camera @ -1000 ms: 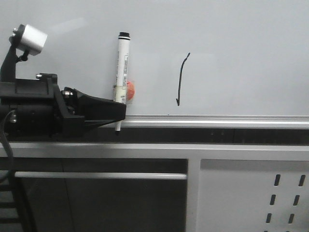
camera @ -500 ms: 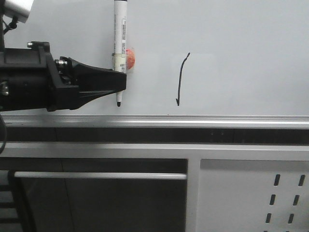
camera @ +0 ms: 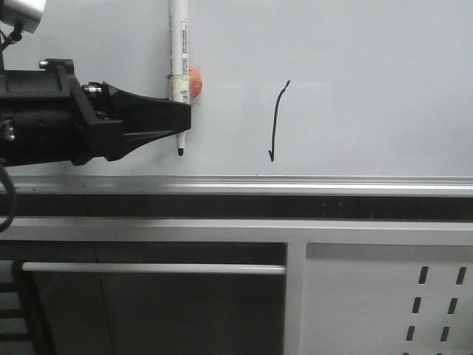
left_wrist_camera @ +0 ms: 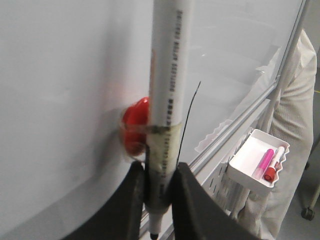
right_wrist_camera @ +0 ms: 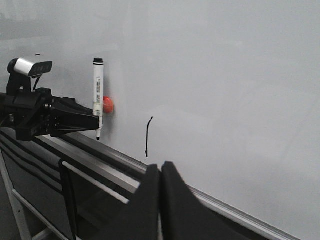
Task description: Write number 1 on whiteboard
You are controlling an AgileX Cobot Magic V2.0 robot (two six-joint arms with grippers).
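From the front, my left claw (camera: 181,122) pinches the pen (camera: 177,70) upright, and the number 1 (camera: 277,122) sits above the whiteboard's (camera: 369,66) bottom edge. My left wrist shows the tip bare; a bump could smudge. My right claw (right_wrist_camera: 160,192) is pressed together, holding nothing.

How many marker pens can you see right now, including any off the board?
3. A white marker is clamped upright in the left gripper at the whiteboard. A pink one and a red-capped one lie in the white tray; others may be hidden.
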